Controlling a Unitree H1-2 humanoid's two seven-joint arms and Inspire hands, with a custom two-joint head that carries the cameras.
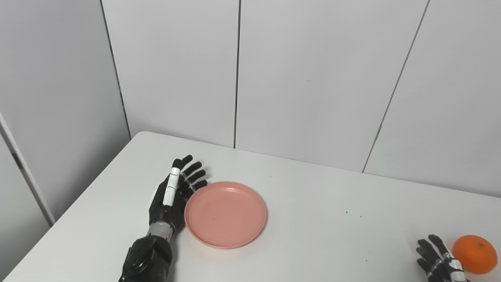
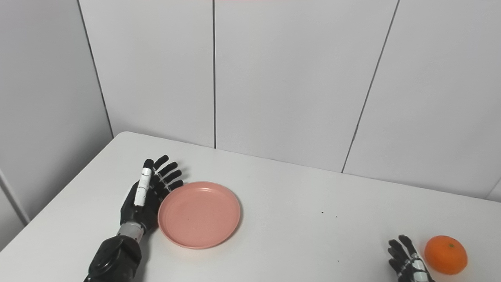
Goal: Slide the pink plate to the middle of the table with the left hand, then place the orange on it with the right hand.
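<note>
— Worktop (image 1: 313,219) first, from the left eye view: white, set against pale wall panels. What sits on it?

— A pink plate (image 1: 226,214), lying flat on the left half of the worktop, left of the centre. It holds nothing.

— And the left robot hand (image 1: 172,196)?

— It stands on edge just left of the plate, fingers (image 1: 194,176) straight and slightly fanned, pointing away toward the wall. The palm side faces the plate's left rim and looks to be touching it. It grips nothing.

— The orange (image 1: 474,253)?

— Far right, near the front of the worktop, well apart from the plate. The right robot hand (image 1: 440,262) is just left of it, cut off by the bottom edge. Its fingers are spread and point up-picture; a narrow gap shows between them and the fruit.

— Does the right eye view say anything different?

— Same layout, shifted a little. The plate (image 2: 199,214) sits left of centre with the left robot hand (image 2: 146,194) against its left rim, fingers extended. The orange (image 2: 446,254) rests on the worktop (image 2: 297,227) at the right, and the right robot hand (image 2: 409,262) is beside it, apart from it, fingers parted, holding nothing.
</note>
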